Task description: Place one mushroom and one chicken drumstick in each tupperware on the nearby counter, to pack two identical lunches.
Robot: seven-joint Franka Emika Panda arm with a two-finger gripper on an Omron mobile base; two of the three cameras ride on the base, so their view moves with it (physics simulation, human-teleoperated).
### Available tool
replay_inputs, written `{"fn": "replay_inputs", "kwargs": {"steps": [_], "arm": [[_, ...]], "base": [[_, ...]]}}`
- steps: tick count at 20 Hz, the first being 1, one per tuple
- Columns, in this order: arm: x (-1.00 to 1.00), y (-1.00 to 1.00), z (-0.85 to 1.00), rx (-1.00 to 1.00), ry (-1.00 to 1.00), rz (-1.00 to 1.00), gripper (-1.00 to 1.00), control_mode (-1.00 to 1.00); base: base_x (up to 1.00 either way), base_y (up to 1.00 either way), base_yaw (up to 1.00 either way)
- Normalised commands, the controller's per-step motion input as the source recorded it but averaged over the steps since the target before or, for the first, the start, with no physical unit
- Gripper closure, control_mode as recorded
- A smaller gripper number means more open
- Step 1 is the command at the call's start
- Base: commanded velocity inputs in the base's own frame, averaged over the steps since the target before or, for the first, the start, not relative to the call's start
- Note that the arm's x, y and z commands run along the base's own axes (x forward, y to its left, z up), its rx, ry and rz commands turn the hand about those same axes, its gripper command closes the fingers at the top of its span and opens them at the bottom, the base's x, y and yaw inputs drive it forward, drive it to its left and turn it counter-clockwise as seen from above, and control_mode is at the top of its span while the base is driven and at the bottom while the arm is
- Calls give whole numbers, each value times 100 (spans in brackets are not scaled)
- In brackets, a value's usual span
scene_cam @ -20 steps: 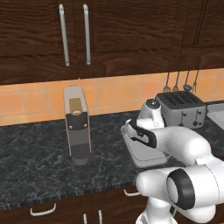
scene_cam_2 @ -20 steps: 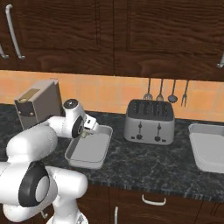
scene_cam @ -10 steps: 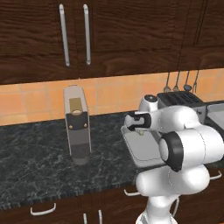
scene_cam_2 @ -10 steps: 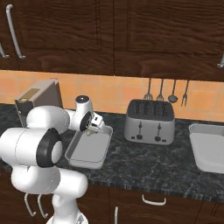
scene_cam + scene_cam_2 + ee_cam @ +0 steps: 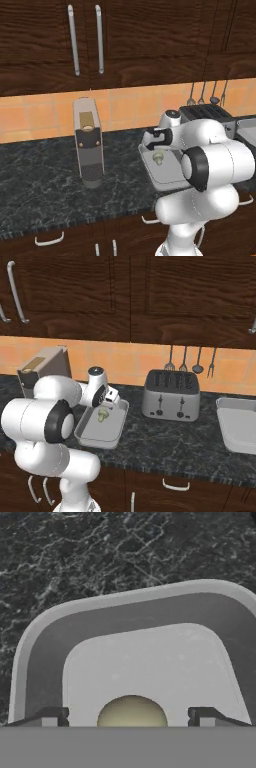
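Arm has swung fwd since a sec ago; gripper (image 5: 129,718) now hangs over the tupperware (image 5: 114,427), fingers apart w/ nothing clamped. Mushroom (image 5: 102,415), pale rounded cap on short stem, lies inside that tupperware, left of the toaster (image 5: 171,395) on the counter (image 5: 170,448).

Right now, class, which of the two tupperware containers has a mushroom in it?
The tupperware left of the toaster, just under the gripper, holds the mushroom. The other tupperware, right of the toaster, is bare.
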Motion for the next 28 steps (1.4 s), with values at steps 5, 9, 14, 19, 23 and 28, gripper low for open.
{"fn": "replay_inputs", "kwargs": {"steps": [5,9,14,19,23,28], "arm": [[-53,5,23,-1,-5,0,-100,-100],[-100,2,51,-4,-3,0,-100,-100],[-99,18,69,-17,-8,0,-100,-100],[-98,7,49,-5,-28,0,-100,-100],[-94,0,31,1,-12,3,-100,-100],[-100,0,4,1,-9,6,-100,-100]], "base": [[0,0,0],[0,0,0],[0,0,0],[0,0,0],[0,0,0],[0,0,0]]}}
